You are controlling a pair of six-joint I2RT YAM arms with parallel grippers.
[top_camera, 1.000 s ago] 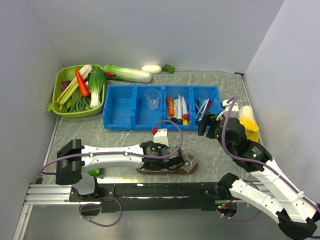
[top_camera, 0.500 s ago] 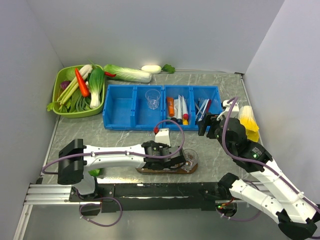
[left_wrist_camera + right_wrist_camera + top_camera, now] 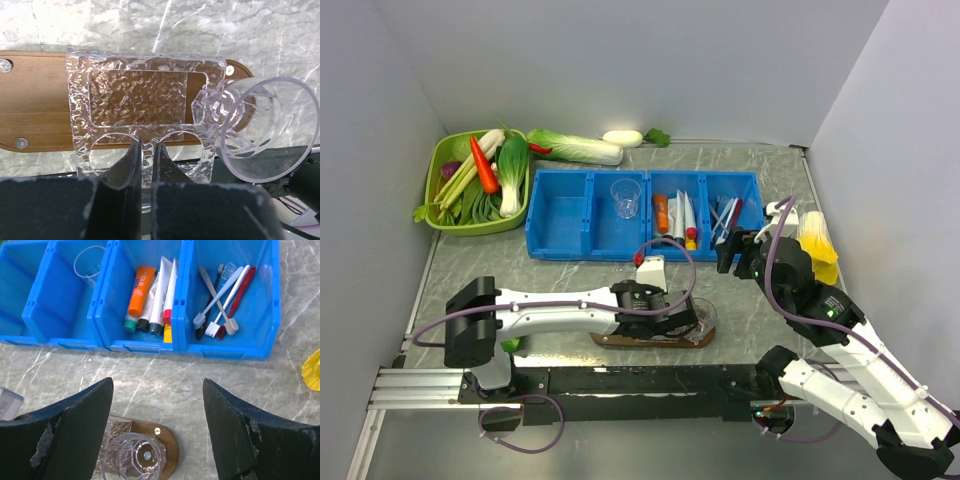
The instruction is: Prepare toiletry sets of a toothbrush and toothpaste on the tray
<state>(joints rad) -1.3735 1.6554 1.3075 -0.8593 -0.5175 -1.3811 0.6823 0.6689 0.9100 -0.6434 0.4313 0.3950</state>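
Observation:
The brown wooden tray [image 3: 35, 110] lies on the marble table near the front edge. On it rests a clear textured holder [image 3: 145, 95] with two round holes. My left gripper [image 3: 146, 150] is shut on the strip between those holes. A clear cup [image 3: 267, 130] stands at the tray's right end. White toothpaste tubes [image 3: 162, 290] lie in one blue bin compartment, and several toothbrushes [image 3: 222, 300] lie in the compartment to its right. My right gripper [image 3: 157, 385] hangs open over the table between the bins and the tray [image 3: 167, 450], holding nothing.
An orange tube [image 3: 139, 290] lies beside the toothpaste. The row of blue bins [image 3: 560, 215] holds another clear cup [image 3: 625, 195]. A green basket [image 3: 445, 190] of vegetables sits at the back left. A yellow object [image 3: 817, 240] lies by the right wall.
My left gripper has shifted slightly to the right along the tray with the clear holder. The right arm has barely moved.

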